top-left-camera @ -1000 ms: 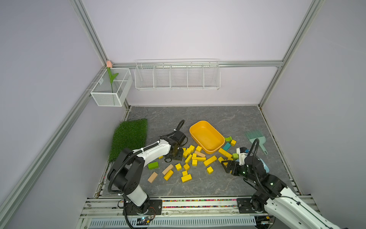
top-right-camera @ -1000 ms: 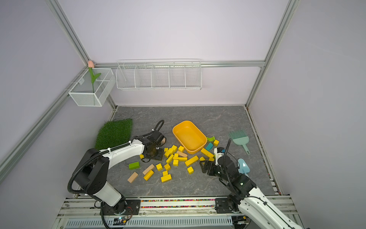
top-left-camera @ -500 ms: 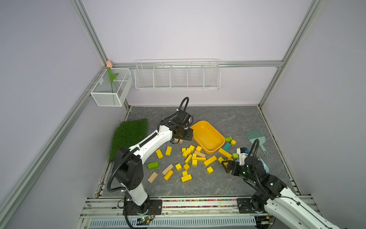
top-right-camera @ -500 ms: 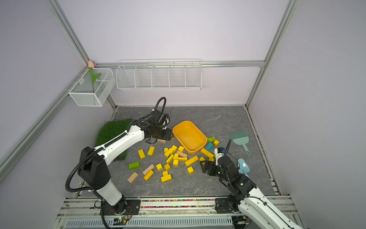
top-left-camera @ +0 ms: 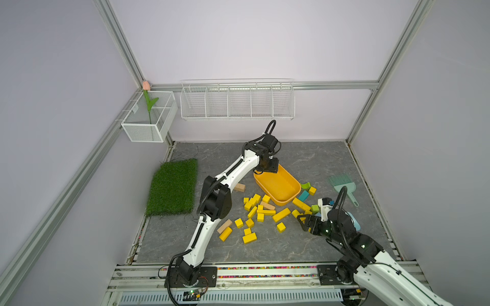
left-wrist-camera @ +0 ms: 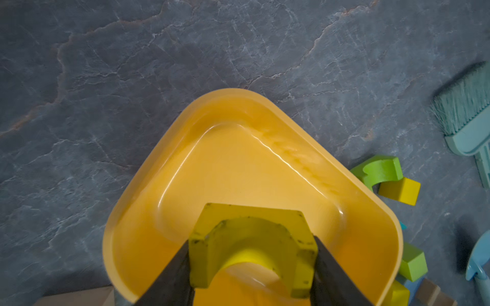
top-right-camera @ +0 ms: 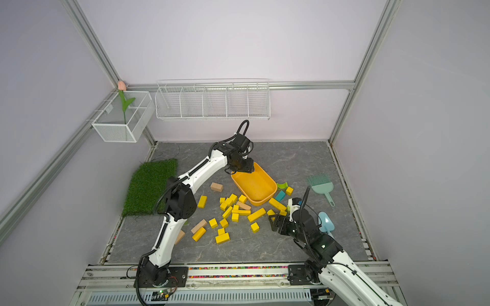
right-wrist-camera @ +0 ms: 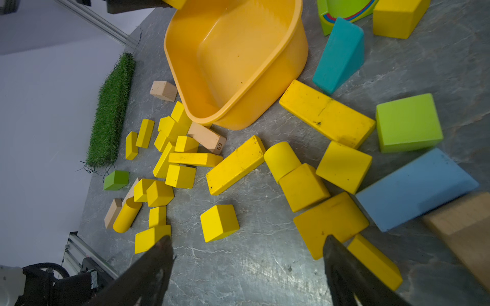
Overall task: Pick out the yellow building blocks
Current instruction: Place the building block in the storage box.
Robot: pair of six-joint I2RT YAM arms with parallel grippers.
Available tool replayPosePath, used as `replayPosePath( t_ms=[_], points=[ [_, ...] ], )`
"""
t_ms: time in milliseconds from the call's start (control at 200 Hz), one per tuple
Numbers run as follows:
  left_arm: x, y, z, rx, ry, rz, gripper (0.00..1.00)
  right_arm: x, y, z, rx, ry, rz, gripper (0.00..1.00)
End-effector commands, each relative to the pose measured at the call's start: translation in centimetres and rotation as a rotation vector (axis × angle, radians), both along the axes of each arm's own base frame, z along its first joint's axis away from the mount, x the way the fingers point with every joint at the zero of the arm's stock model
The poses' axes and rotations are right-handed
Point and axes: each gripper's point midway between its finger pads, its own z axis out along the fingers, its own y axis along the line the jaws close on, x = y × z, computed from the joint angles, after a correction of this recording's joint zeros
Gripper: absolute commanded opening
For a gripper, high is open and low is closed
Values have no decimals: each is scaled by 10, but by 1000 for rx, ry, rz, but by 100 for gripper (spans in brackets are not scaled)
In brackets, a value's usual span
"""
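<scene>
The left arm has swung up from among the blocks to the far end of the tub [top-left-camera: 278, 185], carrying one yellow arch block [left-wrist-camera: 249, 220]; the right arm has not shifted.

Nearest, the right gripper [right-wrist-camera: 246, 239] hovers low over the table [top-left-camera: 305, 159], its fingers wide apart around nothing. Two yellow blocks lie just beside one finger.

Beyond it the yellow building blocks [right-wrist-camera: 234, 164] lie scattered up to the tub's near wall, roughly twenty-three by my count, and several touch that wall.

Mixed among them are at least four tan blocks [top-right-camera: 216, 186], three green blocks [right-wrist-camera: 408, 123], one teal wedge [right-wrist-camera: 340, 55] and one light blue block [right-wrist-camera: 416, 188]. One tan bar lies among the yellow ones against the tub.

Farther on, the left gripper [left-wrist-camera: 252, 241] clamps the arch by its two ends above the single tub.

One brush [top-left-camera: 342, 182], one blue scoop [top-right-camera: 326, 222] and one grass mat [top-left-camera: 173, 185] lie at the sides. One wire basket hangs on the far wall and one on the left wall.
</scene>
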Motion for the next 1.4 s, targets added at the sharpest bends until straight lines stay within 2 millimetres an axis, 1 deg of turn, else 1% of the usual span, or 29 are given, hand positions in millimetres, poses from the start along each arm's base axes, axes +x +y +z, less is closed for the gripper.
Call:
replayPosePath(
  t_ms=[0, 105, 210, 290, 460, 550, 695, 845, 955, 1065, 1140, 1150, 1250, 1290, 1355, 1385, 1395],
  points=[
    [-1, 1, -4, -16, 61, 94, 44, -2, -2, -3, 4, -7, -1, 89],
    [4, -2, -14, -28, 66, 131, 49, -3, -3, -1, 11, -19, 2, 89],
    [7, -9, -18, -61, 72, 138, 51, -3, -3, -1, 17, -19, 1, 89],
    [9, -17, -21, -90, 74, 127, 52, -4, -4, -1, 18, -20, 0, 89],
    [21, -22, -28, -101, 66, 161, 52, -5, -5, 0, 19, -24, -2, 89],
    [26, -26, -37, -113, 69, 185, 52, -5, -5, 0, 21, -25, 1, 89],
    [34, -24, -46, -97, 56, 227, 54, -6, -6, 0, 23, -25, -1, 89],
    [37, -20, -44, -82, 34, 240, 59, -6, -6, 0, 22, -30, 0, 89],
    [36, -18, -36, -80, 20, 228, 68, -6, -6, -1, 21, -26, 0, 89],
    [33, -18, -20, -98, 0, 202, 73, -5, -5, -1, 19, -19, 1, 89],
    [31, -18, 0, -129, -32, 182, 77, -4, -5, -2, 13, -13, 2, 89],
    [31, -18, 1, -130, -33, 180, 77, -4, -5, -2, 14, -12, 2, 89],
    [24, -15, 33, -159, -79, 140, 77, -3, -4, -3, 12, -4, -1, 89],
    [20, -11, 44, -161, -94, 130, 76, -3, -4, -4, 10, -2, -2, 89],
    [10, -2, 68, -170, -131, 108, 76, -3, -4, -4, 11, 3, -4, 89],
    [5, 3, 74, -170, -144, 97, 76, -3, -4, -4, 10, 2, -6, 89],
    [3, 5, 81, -176, -156, 93, 76, -3, -4, -4, 11, 3, -6, 89]
  ],
)
